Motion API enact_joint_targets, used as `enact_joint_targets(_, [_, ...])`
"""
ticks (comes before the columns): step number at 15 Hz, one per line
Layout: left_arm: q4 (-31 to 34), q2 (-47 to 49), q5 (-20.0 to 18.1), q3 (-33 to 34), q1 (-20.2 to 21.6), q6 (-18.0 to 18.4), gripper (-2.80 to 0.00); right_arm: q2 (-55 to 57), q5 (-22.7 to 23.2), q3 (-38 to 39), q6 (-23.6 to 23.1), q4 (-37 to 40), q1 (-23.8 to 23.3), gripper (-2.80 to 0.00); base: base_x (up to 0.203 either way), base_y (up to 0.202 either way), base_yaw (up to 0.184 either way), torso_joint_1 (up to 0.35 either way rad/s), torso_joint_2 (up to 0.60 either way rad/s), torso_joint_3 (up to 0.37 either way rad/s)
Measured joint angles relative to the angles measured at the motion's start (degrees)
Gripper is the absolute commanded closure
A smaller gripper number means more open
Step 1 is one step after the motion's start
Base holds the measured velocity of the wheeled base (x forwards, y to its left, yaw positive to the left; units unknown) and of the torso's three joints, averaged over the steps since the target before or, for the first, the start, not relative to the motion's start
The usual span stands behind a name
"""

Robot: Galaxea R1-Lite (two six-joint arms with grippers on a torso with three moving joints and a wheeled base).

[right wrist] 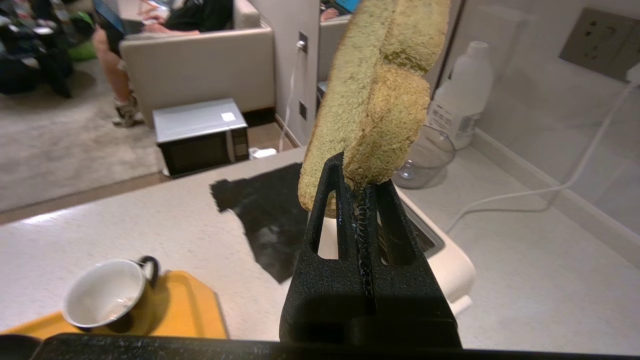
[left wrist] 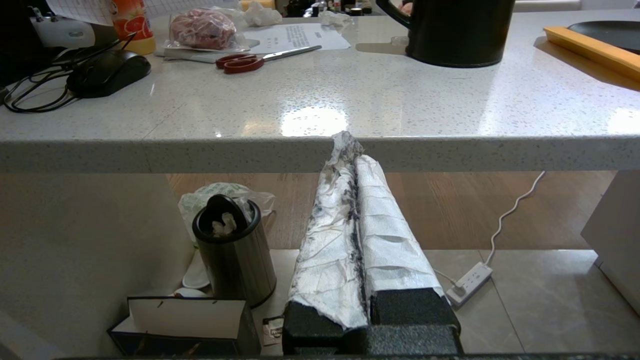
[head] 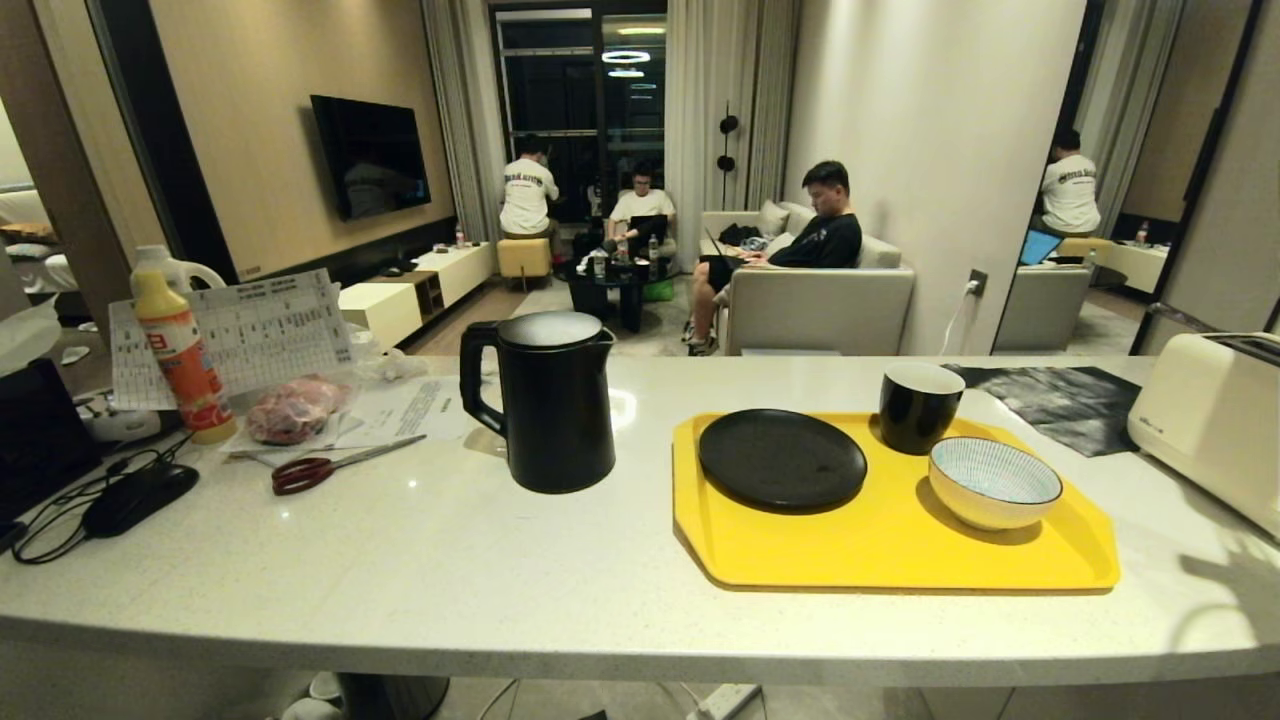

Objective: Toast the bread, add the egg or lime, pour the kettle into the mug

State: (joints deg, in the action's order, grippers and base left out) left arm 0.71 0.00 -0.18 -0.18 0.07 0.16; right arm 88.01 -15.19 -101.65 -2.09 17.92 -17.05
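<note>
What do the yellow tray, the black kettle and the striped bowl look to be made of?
The flat yellow tray: likely plastic, uniform colour with a dull sheen. The tall matte-black kettle: coated metal or plastic, hard to tell; its lid reflects the light. The blue-and-white striped bowl: apparently glazed ceramic, with a glossy cream outside.

On the counter (head: pixel 450 560) we saw the kettle (head: pixel 545 400) standing left of the tray (head: pixel 900 545). On the tray lay the plate (head: pixel 782 460), with the mug (head: pixel 918 405) behind and to its right and the bowl (head: pixel 994 487) in front of the mug. The toaster (head: pixel 1215 420) stood at the far right. Left of the kettle lay scissors (head: pixel 330 467), a bottle (head: pixel 180 350) behind them. The bread (right wrist: pixel 372 105) hung above the toaster, pinched in the right gripper (right wrist: pixel 362 187).
</note>
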Motion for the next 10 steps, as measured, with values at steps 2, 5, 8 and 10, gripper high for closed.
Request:
enact_joint_targets(2, [0.0, 0.0, 0.0, 0.0, 0.0, 0.0, 0.0, -0.3, 0.1, 0.9, -0.6, -0.1, -0.9, 0.0, 0.0, 0.0, 0.0, 0.0, 0.0, 0.0])
enact_joint_targets(5, [0.0, 0.0, 0.0, 0.0, 0.0, 0.0, 0.0, -0.6, 0.1, 1.3, -1.4, -0.1, -1.7, 0.0, 0.0, 0.0, 0.0, 0.0, 0.0, 0.0])
enact_joint_targets(8, [0.0, 0.0, 0.0, 0.0, 0.0, 0.0, 0.0, -0.7, 0.1, 1.9, -1.5, -0.1, -2.2, 0.0, 0.0, 0.0, 0.0, 0.0, 0.0, 0.0])
enact_joint_targets(10, [0.0, 0.0, 0.0, 0.0, 0.0, 0.0, 0.0, -0.7, 0.1, 2.1, -1.5, -0.2, -2.5, 0.0, 0.0, 0.0, 0.0, 0.0, 0.0, 0.0])
